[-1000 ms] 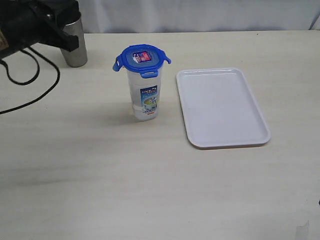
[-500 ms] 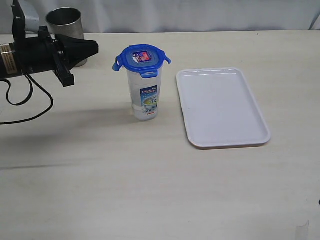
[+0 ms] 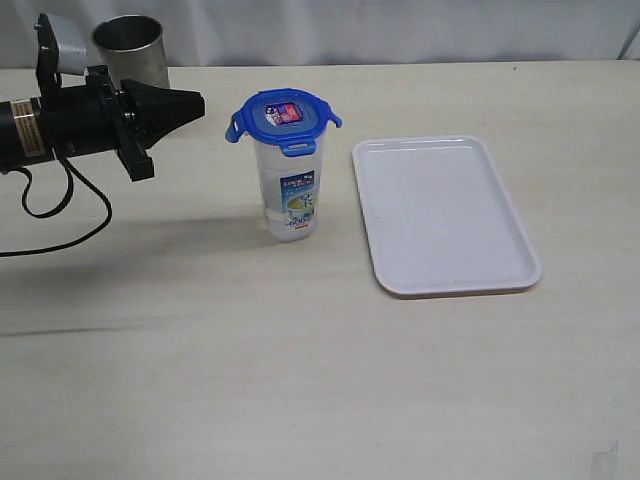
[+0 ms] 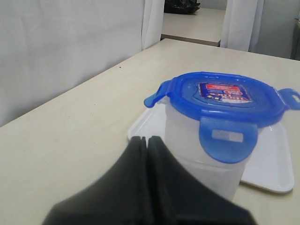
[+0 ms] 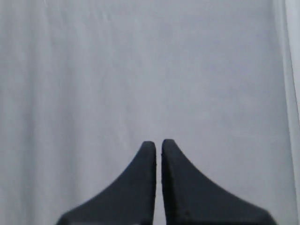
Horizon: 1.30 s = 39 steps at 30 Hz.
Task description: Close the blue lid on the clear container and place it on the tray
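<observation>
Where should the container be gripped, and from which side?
Grip the container around its clear wall, below the lid flaps, probably coming level from the left, where the shut left pincer points at it. It stands upright, tall and narrow, and the flaps stick out; the tray lies on its right.

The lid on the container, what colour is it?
Blue. The lid shows best in the left wrist view.

The clear container (image 3: 292, 195) stands upright on the pale desk (image 3: 300, 370). The blue lid (image 3: 284, 115) sits on top of it, its side flaps jutting outward. The white tray (image 3: 445, 215) lies flat just to its right, not touching it. From the left, the left pincer (image 3: 195, 100) points horizontally at the lid, jaws pressed together, tip near the lid but apart from it. A steel cup (image 3: 130, 48) stands behind the arm, and a black cable (image 3: 60, 215) loops over the desk below it.
</observation>
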{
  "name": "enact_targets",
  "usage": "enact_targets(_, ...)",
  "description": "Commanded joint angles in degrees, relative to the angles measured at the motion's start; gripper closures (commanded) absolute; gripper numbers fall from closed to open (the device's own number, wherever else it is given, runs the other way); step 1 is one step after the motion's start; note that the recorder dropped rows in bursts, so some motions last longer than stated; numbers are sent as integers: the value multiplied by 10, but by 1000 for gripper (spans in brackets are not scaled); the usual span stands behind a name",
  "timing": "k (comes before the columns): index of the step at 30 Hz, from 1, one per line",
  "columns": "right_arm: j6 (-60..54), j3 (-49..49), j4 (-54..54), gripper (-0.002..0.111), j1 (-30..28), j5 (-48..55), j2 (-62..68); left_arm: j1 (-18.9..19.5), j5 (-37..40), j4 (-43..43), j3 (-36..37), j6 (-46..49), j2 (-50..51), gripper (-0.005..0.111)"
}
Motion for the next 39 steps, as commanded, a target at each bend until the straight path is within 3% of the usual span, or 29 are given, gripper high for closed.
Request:
enact_targets(1, 25, 1, 2, 104, -3, -163, -2, -1, -9, 2, -4, -1, 2, 107)
enact_targets(4, 55, 1, 5, 104, -3, -221, -2, -1, -9, 2, -4, -1, 2, 107)
enact_targets(10, 84, 1, -21, 104, -3, -191, -2, -1, -5, 2, -4, -1, 2, 107)
enact_targets(13, 99, -1, -84, 104, -3, -189, 32, -2, -6, 3, -4, -1, 5, 107)
enact_targets(20, 224, -96, -265, 104, -3, -190, 210, -34, 36, 3, -4, -1, 5, 107)
enact_targets(27, 243, -159, -440, 104, -3, -208, 419, -44, 58, -6, -4, 11, 5, 107)
enact_targets(32, 286, -196, -407, 104, -1, -221, 563, -44, 56, -11, -4, 11, 5, 107)
enact_targets(39, 339, -291, -525, 104, 0, -236, 752, -44, 46, -16, -4, 12, 5, 107)
